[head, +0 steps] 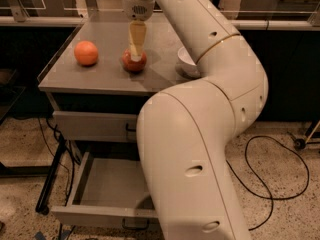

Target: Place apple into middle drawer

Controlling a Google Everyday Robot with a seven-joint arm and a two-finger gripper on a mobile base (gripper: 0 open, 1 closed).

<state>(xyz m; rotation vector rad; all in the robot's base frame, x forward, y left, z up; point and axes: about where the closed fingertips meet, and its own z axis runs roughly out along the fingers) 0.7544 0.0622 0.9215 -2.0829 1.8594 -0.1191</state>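
The red apple with yellowish patches sits on the grey cabinet top, near its middle. My gripper hangs at a slight tilt from the arm and reaches the apple's top; its tip hides the stem dimple. The middle drawer, a shallow grey metal one, stands pulled open and holds nothing below the closed drawer front. Its right part is hidden behind my arm.
A plain orange fruit lies left of the apple on the cabinet top. A white bowl stands to the right, partly behind my arm. My large white arm fills the foreground. Black cables lie on the speckled floor.
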